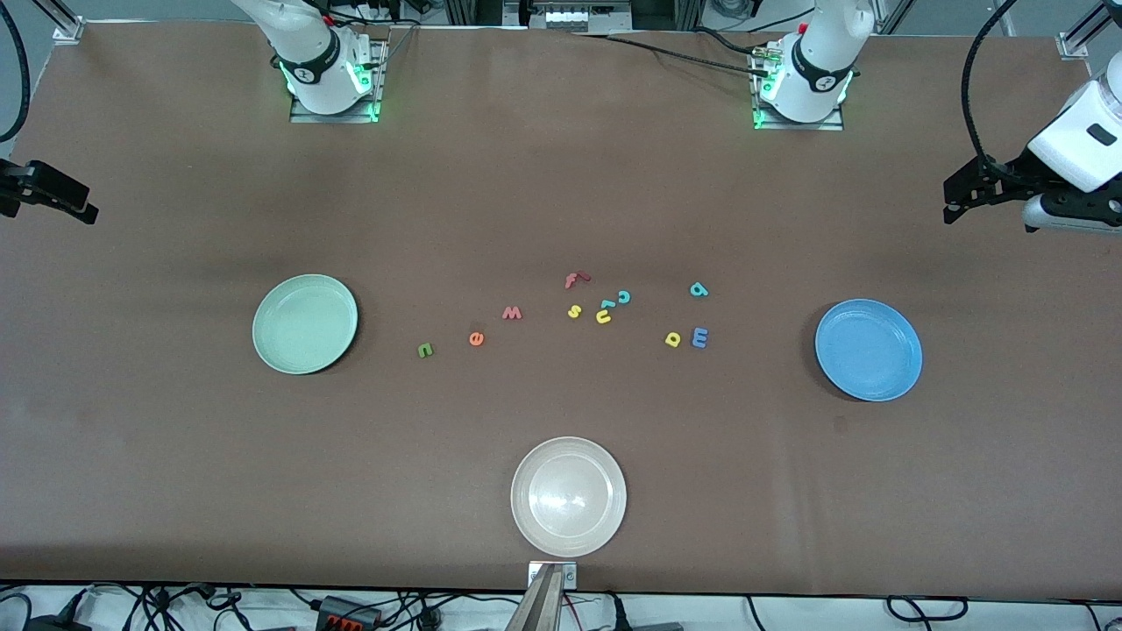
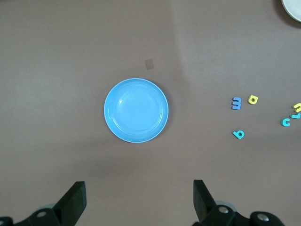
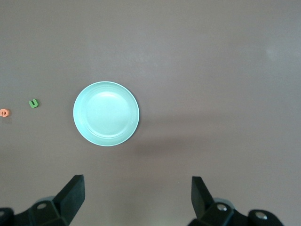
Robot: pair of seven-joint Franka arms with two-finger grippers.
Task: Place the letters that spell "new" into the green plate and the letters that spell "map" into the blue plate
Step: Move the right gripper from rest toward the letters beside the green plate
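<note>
The green plate (image 1: 304, 323) (image 3: 106, 114) lies toward the right arm's end, the blue plate (image 1: 868, 350) (image 2: 136, 110) toward the left arm's end. Between them lie the green n (image 1: 425, 350) (image 3: 33, 103), orange e (image 1: 476, 338) (image 3: 4, 112) and pink w (image 1: 512, 312). Closer to the blue plate are the blue m (image 1: 699, 337) (image 2: 236, 103), yellow a (image 1: 672, 339) (image 2: 253, 99) and teal p (image 1: 698, 289) (image 2: 239, 134). My left gripper (image 1: 957, 200) (image 2: 139, 188) hangs open and empty high over its table end. My right gripper (image 1: 83, 209) (image 3: 137, 183) hangs likewise over the other end.
A whitish-beige plate (image 1: 568, 496) (image 2: 294, 7) sits near the table's front edge, midway along. A red f (image 1: 574, 280), yellow s (image 1: 574, 311), yellow u (image 1: 603, 316) and teal c (image 1: 623, 296) cluster among the letters. Both arm bases stand along the back edge.
</note>
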